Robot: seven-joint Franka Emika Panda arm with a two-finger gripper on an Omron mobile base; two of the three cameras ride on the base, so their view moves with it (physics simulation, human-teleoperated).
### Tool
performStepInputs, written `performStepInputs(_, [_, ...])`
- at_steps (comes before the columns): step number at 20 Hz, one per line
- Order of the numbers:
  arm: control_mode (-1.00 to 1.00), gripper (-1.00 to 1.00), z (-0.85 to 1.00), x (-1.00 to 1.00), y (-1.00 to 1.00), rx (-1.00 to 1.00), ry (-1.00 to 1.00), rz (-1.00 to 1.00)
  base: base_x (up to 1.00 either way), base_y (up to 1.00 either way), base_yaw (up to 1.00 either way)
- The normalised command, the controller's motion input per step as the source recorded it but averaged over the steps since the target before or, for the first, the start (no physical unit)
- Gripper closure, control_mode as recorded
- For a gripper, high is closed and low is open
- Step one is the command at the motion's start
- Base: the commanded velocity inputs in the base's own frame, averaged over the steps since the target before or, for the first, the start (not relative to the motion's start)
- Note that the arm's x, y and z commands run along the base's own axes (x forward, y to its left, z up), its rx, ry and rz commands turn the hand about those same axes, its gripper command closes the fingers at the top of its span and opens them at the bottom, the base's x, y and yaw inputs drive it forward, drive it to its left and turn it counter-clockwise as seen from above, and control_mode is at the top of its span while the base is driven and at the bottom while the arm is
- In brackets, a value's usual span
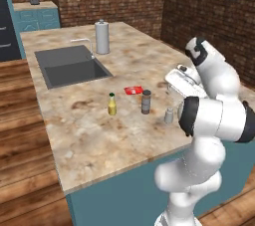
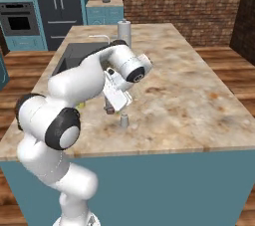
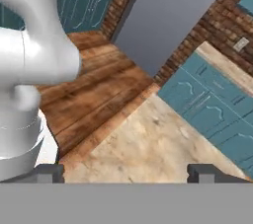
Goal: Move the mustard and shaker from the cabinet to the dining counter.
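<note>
The mustard (image 1: 112,104), a small yellow bottle with a green cap, stands upright on the dining counter (image 1: 94,135) in front of the sink. To its right, near the counter's front edge, stands the small silvery shaker (image 1: 169,115) (image 2: 124,120). My gripper (image 1: 170,86) (image 2: 112,102) hangs just above and behind the shaker, apart from it. In the hand view my gripper (image 3: 126,172) is open, its two tips wide apart with nothing between them, over the marbled top.
A taller dark shaker (image 1: 146,101) and a flat red packet (image 1: 133,90) sit between the mustard and the shaker. The dark inset sink (image 1: 69,65) and a tall steel cylinder (image 1: 102,36) lie further back. A shorter counter (image 1: 35,6) stands against the brick wall.
</note>
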Motion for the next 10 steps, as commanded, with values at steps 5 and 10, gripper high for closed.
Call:
performStepInputs(5, [-1.0, -1.0, 0.75, -1.0, 0.88, -0.49, -0.69, 0.0, 0.0, 0.0, 0.0])
performStepInputs(10, [-1.0, -1.0, 0.57, -1.0, 0.76, -0.5, -0.68, 0.0, 0.0, 0.0, 0.0])
